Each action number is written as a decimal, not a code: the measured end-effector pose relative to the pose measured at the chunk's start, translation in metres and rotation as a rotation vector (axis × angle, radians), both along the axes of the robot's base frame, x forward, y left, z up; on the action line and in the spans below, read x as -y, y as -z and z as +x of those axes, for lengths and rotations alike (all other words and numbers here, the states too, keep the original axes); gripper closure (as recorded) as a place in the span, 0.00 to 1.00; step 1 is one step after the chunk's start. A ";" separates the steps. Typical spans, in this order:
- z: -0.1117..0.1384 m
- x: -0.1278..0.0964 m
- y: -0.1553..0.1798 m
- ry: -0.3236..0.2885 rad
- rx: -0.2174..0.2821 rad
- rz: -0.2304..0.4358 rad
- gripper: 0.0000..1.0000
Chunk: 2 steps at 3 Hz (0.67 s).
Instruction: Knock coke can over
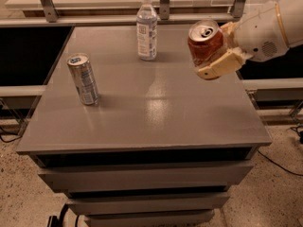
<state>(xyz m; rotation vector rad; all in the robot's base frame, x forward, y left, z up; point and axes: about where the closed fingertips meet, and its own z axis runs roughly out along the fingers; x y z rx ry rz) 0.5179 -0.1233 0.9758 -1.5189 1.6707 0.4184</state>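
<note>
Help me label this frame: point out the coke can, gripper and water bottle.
coke can (203, 45), camera view, red side.
gripper (215, 51), camera view, at right, between fingertips clamping the can.
water bottle (147, 32), camera view, label.

One coke can (205, 41), one silver can (83, 78), one bottle (147, 30); tool (212, 50) upper right.

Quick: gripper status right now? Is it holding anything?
Gripper: closed on the coke can, holding it tilted above the right side of the table.
</note>
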 end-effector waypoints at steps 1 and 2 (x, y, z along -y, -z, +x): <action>-0.006 -0.026 -0.004 0.036 0.045 -0.192 1.00; -0.010 -0.035 0.030 0.066 0.026 -0.364 1.00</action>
